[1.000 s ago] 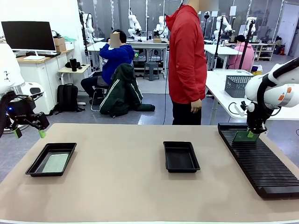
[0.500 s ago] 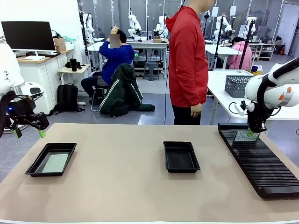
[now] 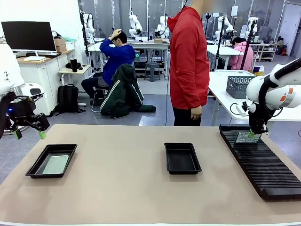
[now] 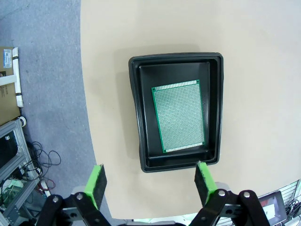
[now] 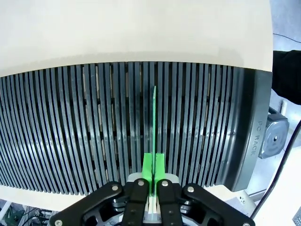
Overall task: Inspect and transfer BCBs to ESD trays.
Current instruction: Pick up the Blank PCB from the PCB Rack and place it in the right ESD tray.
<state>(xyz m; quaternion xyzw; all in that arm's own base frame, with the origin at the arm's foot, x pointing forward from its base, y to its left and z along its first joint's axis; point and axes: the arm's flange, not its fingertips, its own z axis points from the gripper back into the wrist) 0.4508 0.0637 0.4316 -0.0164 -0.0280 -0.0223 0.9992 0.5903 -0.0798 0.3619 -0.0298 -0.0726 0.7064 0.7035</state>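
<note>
A green BCB [image 5: 154, 117] stands on edge in a slot of the black ribbed rack [image 5: 70, 136]. My right gripper [image 5: 154, 175] is shut on its near edge. From the front, that gripper [image 3: 254, 133] sits over the rack's far end with the board [image 3: 246, 137] below it. A second BCB [image 4: 178, 117] lies flat in the left ESD tray [image 4: 136, 94], also seen from the front as a board [image 3: 55, 165] in its tray [image 3: 34, 172]. My left gripper [image 4: 149, 182] hangs open above the tray's near rim, and from the front it [image 3: 29, 134] is off the table's left edge. The middle ESD tray [image 3: 182, 170] holds nothing.
The long rack [image 3: 263, 165] runs along the table's right side. A person in a red top [image 3: 188, 61] stands at the far edge, with a hand [image 3: 196, 113] hanging down. Bare tan table surface [image 3: 117, 188] lies between the trays. A grey mesh basket [image 3: 239, 86] sits on a table behind.
My right gripper has closed the last bit onto the board in the rack. The board's face now looks paler from the front. The left arm has not moved.
</note>
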